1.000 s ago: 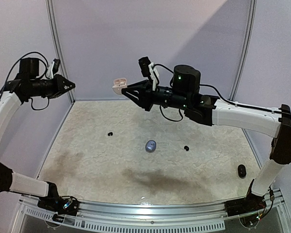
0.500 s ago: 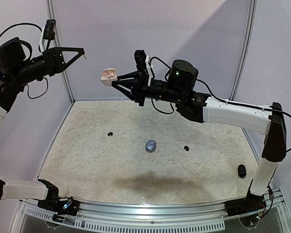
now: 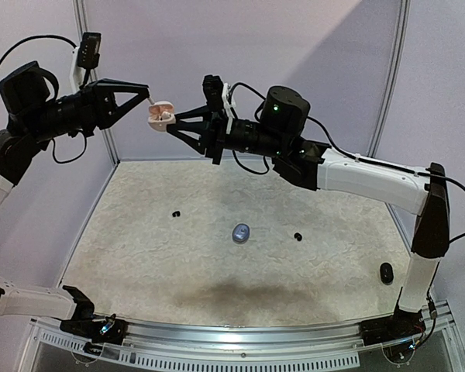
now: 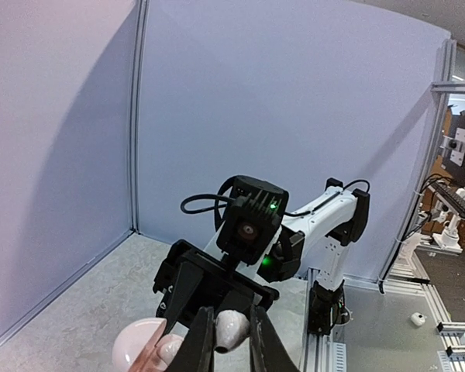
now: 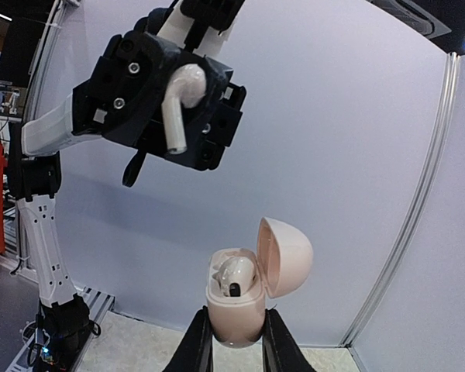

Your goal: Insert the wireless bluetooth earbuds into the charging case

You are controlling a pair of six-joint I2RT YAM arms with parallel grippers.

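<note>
The left claw (image 4: 228, 341) pinched a white earbud (image 5: 178, 105) beside the open charging case (image 5: 236, 302) held by the right claw (image 5: 232, 341). Next, its stem probably needed aligning with the free socket.

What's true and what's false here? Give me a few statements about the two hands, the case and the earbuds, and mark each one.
1. The right hand holds a pink case with its lid open. True.
2. The left hand is empty. False: it pinches a white earbud.
3. The pink case has nothing inside. False: one earbud sits in it.
4. Two black buds lie on the table. True.
</note>
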